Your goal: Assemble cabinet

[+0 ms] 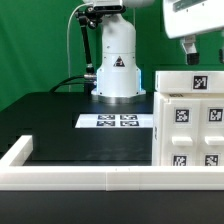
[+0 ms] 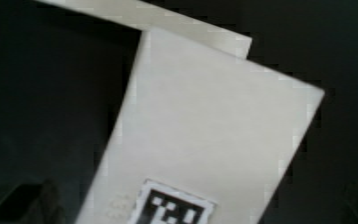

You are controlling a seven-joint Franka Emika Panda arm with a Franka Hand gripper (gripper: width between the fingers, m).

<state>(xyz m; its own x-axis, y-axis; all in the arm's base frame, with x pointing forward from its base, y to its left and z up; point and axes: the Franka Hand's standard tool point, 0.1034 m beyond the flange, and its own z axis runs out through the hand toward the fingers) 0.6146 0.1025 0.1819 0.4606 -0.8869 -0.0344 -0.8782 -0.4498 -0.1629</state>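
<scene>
On the black table (image 1: 60, 120), at the exterior view's right, stands the matte white boxy cabinet (image 1: 190, 125), touching the long white rail (image 1: 80, 178) along the front edge; five black-and-white tags can be counted on its front. Just above it hangs the two-finger gripper (image 1: 190, 52), jaws spread wide, grasping nothing; its upper part is cropped. One flat white marker board (image 1: 117, 121) lies near the arm's white base (image 1: 117, 70). Only the wrist view shows a white cabinet panel (image 2: 202, 130) close up, tilted, blurred, with one tag partly cut off.
</scene>
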